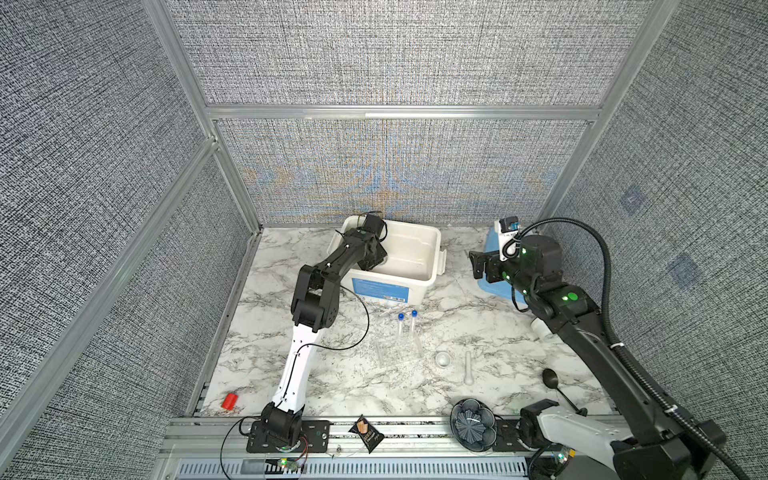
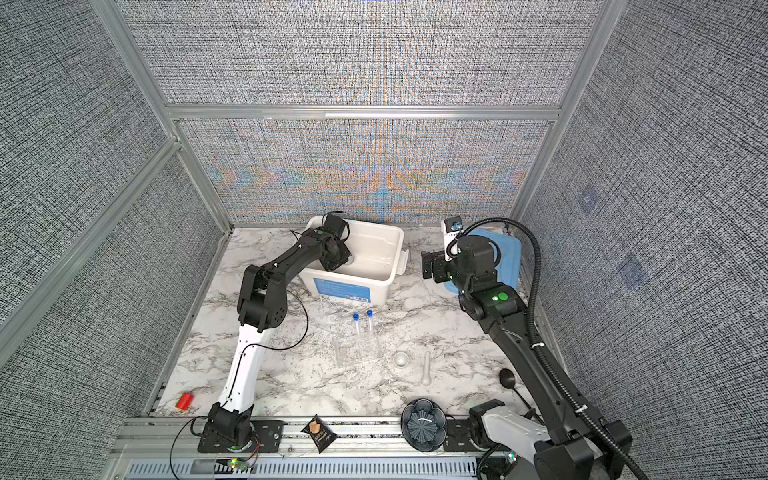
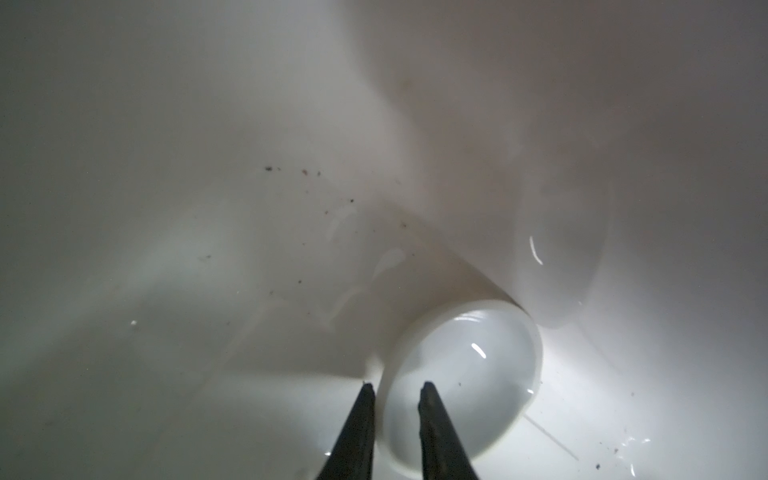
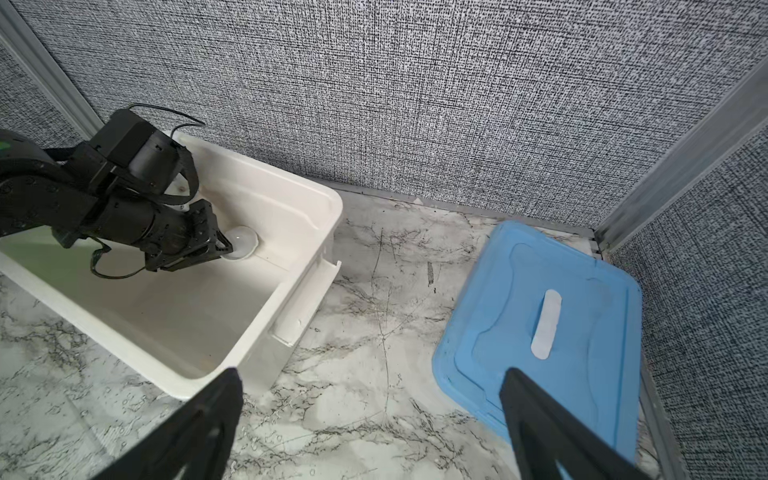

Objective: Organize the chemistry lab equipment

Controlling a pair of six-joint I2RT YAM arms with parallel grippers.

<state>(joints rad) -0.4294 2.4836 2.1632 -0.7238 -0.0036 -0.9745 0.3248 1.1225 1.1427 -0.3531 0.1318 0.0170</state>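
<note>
White bin point(image 1: 419, 286), dish point(image 3: 469, 374), pestle point(image 1: 468, 368); blue lid point(image 4: 519, 270); clear tubes point(image 1: 400, 330) w/ blue caps point(image 1: 401, 316); bench point(image 1: 257, 299) white marble, grey veins; red cylinder point(image 1: 229, 401); dk-blue petal-pattern bowl point(image 1: 473, 424).

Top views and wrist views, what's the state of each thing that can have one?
White bin, open, lid off.
Blue lid, flat on the table beside the bin.
Left gripper, jaws slightly apart.
Dish in bin, by the wall, rim between the left jaws.
Right gripper, jaws wide, empty.
Tubes, capped, standing in the rack.
Second dish, upright, empty, on the table.
Pestle, lying flat.
</note>
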